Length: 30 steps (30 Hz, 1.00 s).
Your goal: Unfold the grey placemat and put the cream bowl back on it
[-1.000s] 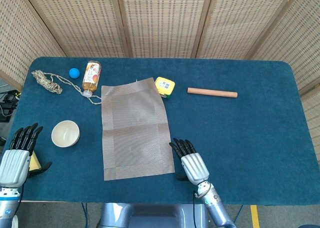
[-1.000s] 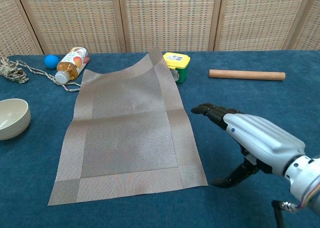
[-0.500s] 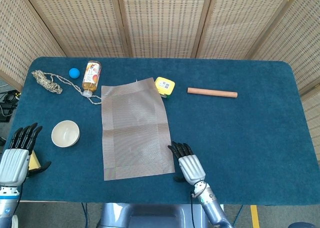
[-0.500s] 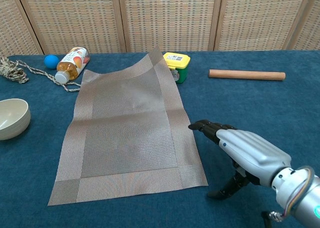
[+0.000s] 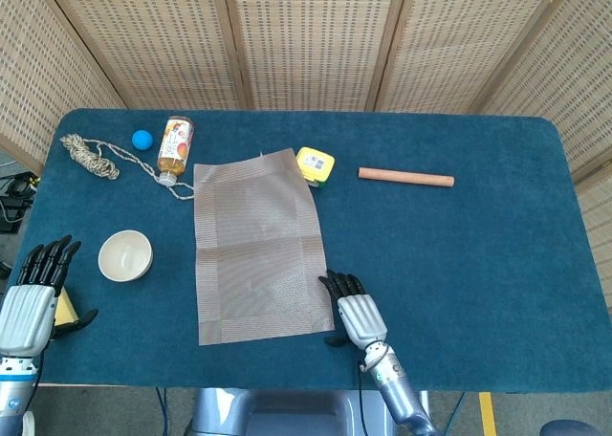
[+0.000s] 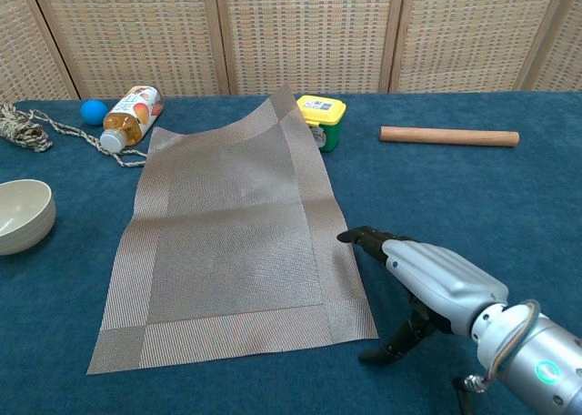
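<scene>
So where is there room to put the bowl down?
The grey placemat lies flat and bare, with the right hand beside its near right corner. Bare cloth stretches to the right below the wooden stick. It is crowded at the far left: rope, blue ball, bottle. The cream bowl sits left of the placemat.

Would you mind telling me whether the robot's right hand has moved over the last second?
Yes. The right hand has moved down toward the table, closing on the near right corner of the grey woven placemat, which lies unfolded as before.
</scene>
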### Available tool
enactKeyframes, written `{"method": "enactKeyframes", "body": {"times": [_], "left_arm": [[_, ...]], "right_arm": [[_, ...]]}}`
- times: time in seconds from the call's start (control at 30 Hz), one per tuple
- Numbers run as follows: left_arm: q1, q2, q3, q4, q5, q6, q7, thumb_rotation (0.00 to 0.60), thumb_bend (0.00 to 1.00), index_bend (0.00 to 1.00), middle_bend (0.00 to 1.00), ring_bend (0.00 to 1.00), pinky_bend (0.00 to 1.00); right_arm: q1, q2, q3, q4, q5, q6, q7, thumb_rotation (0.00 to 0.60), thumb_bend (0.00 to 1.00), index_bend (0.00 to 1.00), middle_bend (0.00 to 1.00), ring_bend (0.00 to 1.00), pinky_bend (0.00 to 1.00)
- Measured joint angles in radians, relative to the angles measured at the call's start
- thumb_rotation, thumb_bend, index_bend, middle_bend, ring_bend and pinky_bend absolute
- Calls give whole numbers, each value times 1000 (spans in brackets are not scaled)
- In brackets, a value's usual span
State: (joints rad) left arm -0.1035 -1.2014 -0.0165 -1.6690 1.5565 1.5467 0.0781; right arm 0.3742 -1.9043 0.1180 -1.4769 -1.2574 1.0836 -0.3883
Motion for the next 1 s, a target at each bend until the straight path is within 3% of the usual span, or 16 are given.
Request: {"method": "enactKeyframes", "body": {"times": [0.2, 0.53, 0.8, 1.0], "left_arm": [[0, 0, -6, 1, -9, -5, -5, 600, 16, 0, 0, 0, 0], [0, -3, -7, 4, -9, -14, -3, 600, 16, 0, 0, 0, 0], [1, -3, -8, -1, -4, -16, -4, 600, 16, 0, 0, 0, 0], [0, -3, -6, -2, -5, -24, -9, 600, 16, 0, 0, 0, 0]], "right_arm": [[15, -35, 10, 53, 9, -4, 11, 600, 22, 0, 0, 0, 0], [22, -82, 13, 154, -76, 53, 183, 600, 353, 0, 0, 0, 0], [17, -87, -6, 188, -185, 142, 346, 600, 408, 11, 0, 0, 0], [11, -92, -11, 207, -200, 161, 420, 600, 406, 340, 0, 0, 0]]}}
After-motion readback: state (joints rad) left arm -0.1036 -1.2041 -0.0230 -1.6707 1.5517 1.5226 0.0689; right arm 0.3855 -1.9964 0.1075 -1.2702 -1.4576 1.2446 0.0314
